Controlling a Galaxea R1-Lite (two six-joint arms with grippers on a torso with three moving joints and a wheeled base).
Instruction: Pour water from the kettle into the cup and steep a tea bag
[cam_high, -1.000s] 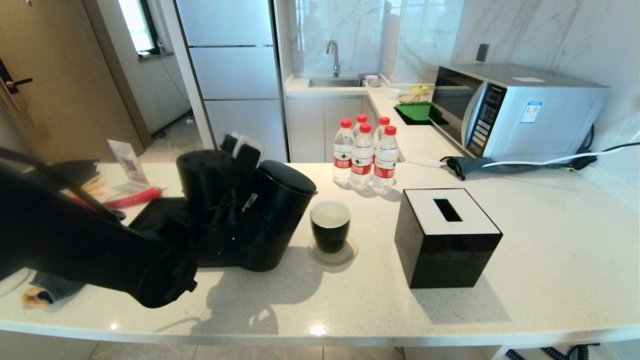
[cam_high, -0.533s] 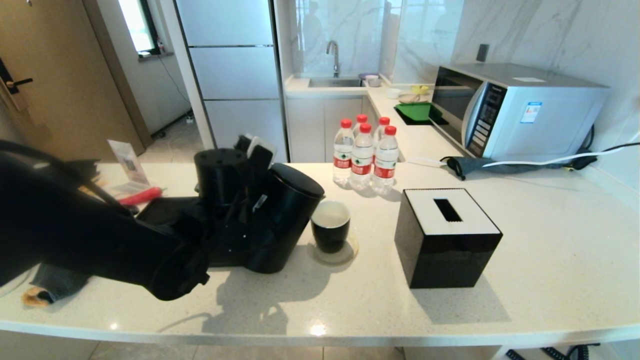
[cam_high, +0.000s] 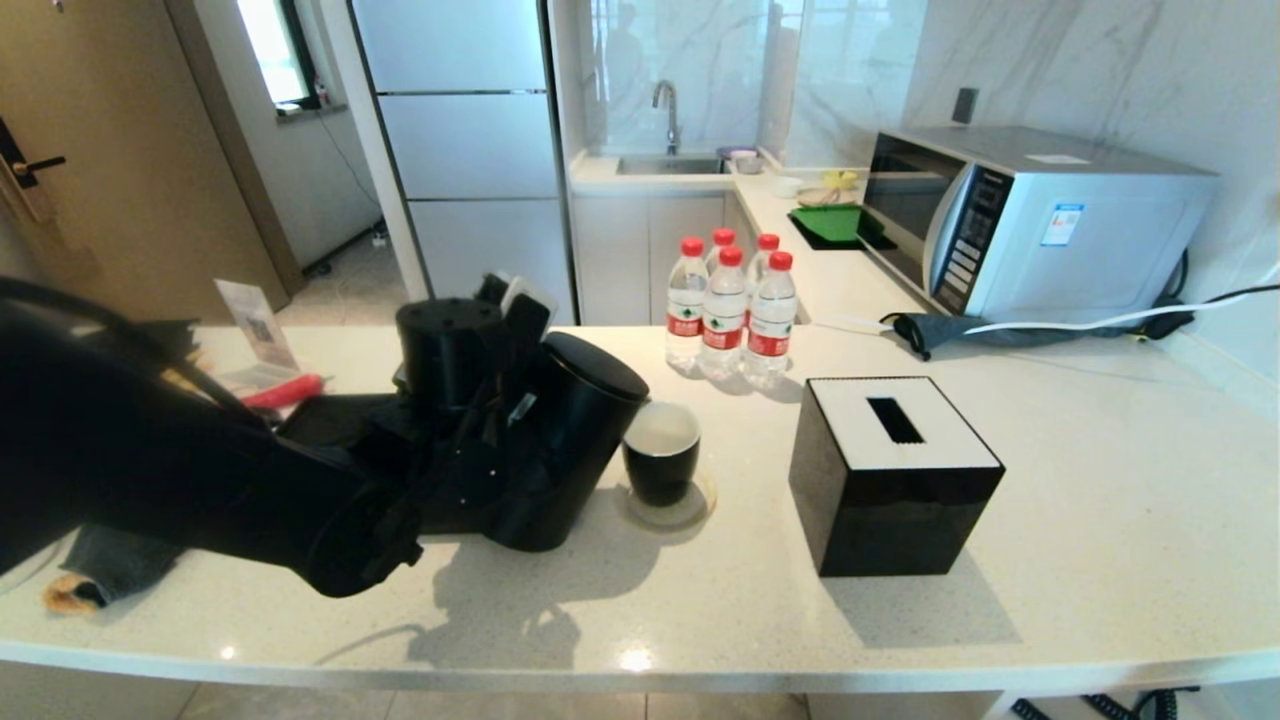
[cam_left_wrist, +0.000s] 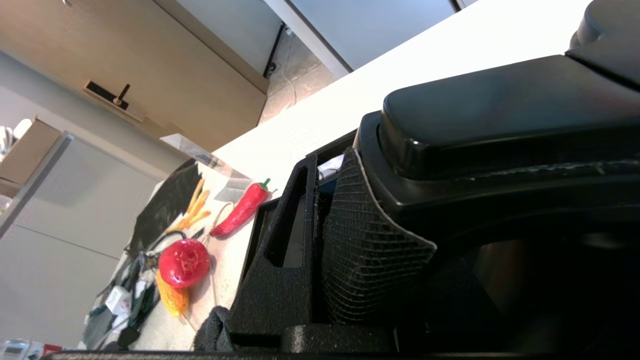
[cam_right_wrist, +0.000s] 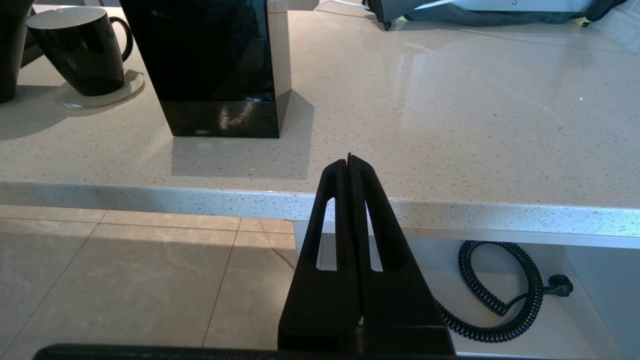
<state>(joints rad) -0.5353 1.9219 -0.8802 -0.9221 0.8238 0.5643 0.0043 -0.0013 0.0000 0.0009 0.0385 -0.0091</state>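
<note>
My left gripper (cam_high: 490, 400) is shut on the loop handle (cam_left_wrist: 500, 115) of the matte black kettle (cam_high: 565, 440). I hold the kettle tilted to the right, its lid edge close above the rim of the cup (cam_high: 661, 455). The cup is glossy black outside and white inside, and it stands on a pale coaster (cam_high: 695, 510). One ribbed finger pad (cam_left_wrist: 370, 240) presses against the handle; the other finger is hidden behind it. My right gripper (cam_right_wrist: 349, 159) hangs shut and empty near the counter's front edge. No tea bag shows.
A black tissue box (cam_high: 890, 470) with a white top stands right of the cup. Several water bottles (cam_high: 725, 310) stand behind the cup and a microwave (cam_high: 1030, 220) at the back right. A black tray (cam_high: 330, 420) and a red chili (cam_high: 280, 392) lie at the left.
My left arm has carried the kettle to the right, closer to the cup, and tipped it a little further. The cup and the right arm have not moved.
</note>
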